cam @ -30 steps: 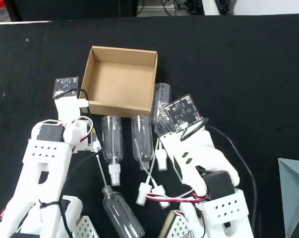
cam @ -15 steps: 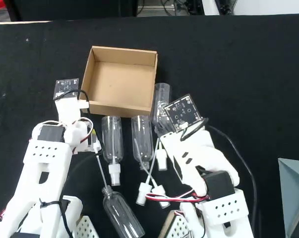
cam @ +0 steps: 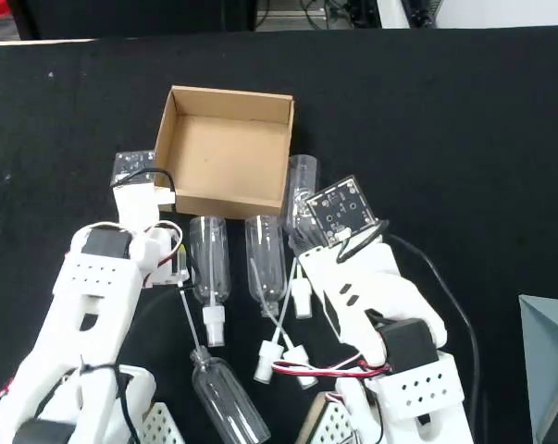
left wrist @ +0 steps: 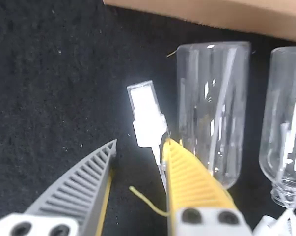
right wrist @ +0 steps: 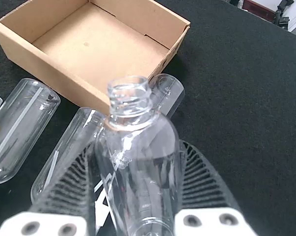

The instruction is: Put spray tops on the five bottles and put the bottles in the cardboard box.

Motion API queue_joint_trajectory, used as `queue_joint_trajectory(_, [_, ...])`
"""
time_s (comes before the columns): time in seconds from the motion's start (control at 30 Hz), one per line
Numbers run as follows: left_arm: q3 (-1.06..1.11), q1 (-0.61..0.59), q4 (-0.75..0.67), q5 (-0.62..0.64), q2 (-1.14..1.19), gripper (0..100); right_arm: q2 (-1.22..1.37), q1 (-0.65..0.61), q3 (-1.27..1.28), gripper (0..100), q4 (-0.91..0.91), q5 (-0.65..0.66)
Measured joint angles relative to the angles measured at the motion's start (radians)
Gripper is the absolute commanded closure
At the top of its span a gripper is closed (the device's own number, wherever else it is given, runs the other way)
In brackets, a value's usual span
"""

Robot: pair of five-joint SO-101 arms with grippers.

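Black table (cam: 464,139), everything bunched from centre toward 7 o'clock. Two white arms come in from the 6 o'clock edge: left arm (cam: 89,305) at about 8, right arm (cam: 390,314) at about 5. Grey object (cam: 549,361) at the 4 o'clock edge, well apart from the rest.

Cardboard box (cam: 228,202) at 11 o'clock of centre, open side up, nothing in it.

Bottles are clear plastic.
- Held bottle (right wrist: 133,113): the right gripper (right wrist: 140,147) is clamped around its body, neck open with no top, pointing toward the box.
- Capped bottle (cam: 209,259): lying at the box's 6 o'clock, base toward the box, white top on the near end.
- Bare bottle (cam: 266,259): lying just beside the capped one on its 3 o'clock side, no top.
- Third bottle (cam: 301,180): lying along the box's 3 o'clock wall, partly under the right arm's wrist.
- Bottom bottle (cam: 230,402): tilted at 6 o'clock, between the two arm bases; I cannot tell whether its neck is capped.

The left gripper (left wrist: 140,142) is part open at the capped bottle's 9 o'clock. A white spray top (left wrist: 145,110) lies on the table between its fingers, touching the yellow finger (left wrist: 187,182) and apart from the grey finger (left wrist: 84,187).

Three loose spray tops with thin tubes sit at the bare bottle's 6 o'clock: one (cam: 302,298) by its neck, two (cam: 265,359) (cam: 299,359) nearer the arms.
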Motion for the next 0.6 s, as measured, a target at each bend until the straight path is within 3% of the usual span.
queue_joint_trajectory(0.27, [-0.074,0.006,-0.018,0.038,0.216,86,0.0,0.0,0.0,92.8,0.0,0.0])
queue_joint_trajectory(0.6, [-0.087,0.011,-0.101,0.143,0.253,86,0.0,0.0,0.0,92.8,0.0,0.0])
